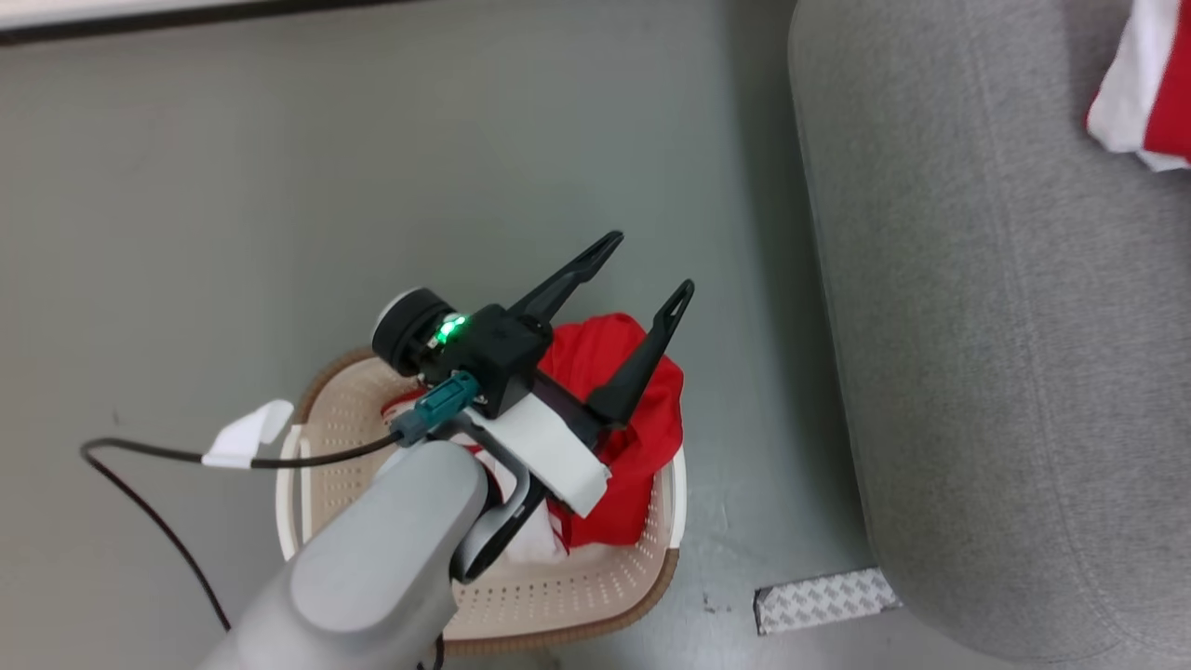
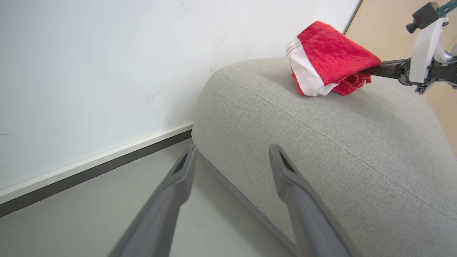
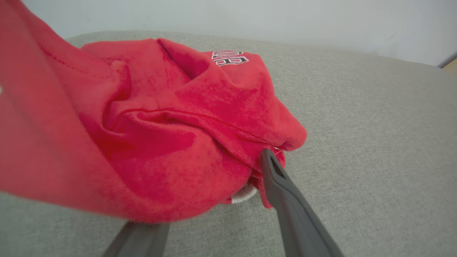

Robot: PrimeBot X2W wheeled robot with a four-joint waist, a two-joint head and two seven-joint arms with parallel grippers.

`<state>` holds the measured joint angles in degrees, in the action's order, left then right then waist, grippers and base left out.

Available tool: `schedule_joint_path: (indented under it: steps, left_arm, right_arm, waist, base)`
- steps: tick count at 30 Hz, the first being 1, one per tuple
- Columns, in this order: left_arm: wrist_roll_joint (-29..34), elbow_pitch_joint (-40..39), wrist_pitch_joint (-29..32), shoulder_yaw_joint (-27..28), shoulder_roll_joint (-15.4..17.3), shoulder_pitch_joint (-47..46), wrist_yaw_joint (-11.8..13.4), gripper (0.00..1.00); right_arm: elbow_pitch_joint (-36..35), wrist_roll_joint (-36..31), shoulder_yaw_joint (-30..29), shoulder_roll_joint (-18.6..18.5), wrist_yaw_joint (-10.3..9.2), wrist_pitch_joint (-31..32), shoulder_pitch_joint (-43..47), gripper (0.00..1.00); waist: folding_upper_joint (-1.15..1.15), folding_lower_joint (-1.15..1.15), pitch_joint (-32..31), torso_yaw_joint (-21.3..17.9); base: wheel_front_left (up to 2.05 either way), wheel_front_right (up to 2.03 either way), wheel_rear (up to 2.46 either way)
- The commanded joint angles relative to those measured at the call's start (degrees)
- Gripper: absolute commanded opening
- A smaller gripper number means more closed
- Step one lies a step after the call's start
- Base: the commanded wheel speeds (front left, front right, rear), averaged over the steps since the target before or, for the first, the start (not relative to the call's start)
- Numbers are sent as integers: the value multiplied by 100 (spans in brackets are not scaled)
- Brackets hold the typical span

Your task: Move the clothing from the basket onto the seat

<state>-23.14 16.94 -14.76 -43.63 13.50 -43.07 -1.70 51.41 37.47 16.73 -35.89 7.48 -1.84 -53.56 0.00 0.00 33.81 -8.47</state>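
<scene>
Clearly parted, the right gripper (image 3: 203,189) straddles a soft red garment (image 3: 160,135) on the grey woven sofa (image 3: 357,125); pulling back could snag and drag it off. Meanwhile the left gripper (image 1: 649,267) hangs open.

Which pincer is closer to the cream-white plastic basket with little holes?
Left. The left pincer hangs above the basket, over the red clothes in it. The right pincer is away at the grey fabric sofa, against the red garment lying there.
</scene>
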Motion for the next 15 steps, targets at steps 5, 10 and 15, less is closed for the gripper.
schedule_joint_path:
  steps: [5,10,15]
  left_arm:
    - [-134,131,-41,140,-12,346,38,100]
    - [-168,86,-37,394,17,780,79,100]
    - [-187,25,-38,661,40,1240,119,100]
  right_arm:
    - [-66,236,502,-169,3,289,238,100]
    - [-337,421,1014,-380,3,424,494,100]
    - [-697,570,1353,-614,3,331,729,100]
  waist:
    - [0,0,-706,-81]
    - [0,0,-1342,-151]
    - [0,0,-1940,-182]
  base:
    - [0,0,0]
    - [0,0,0]
    - [0,0,0]
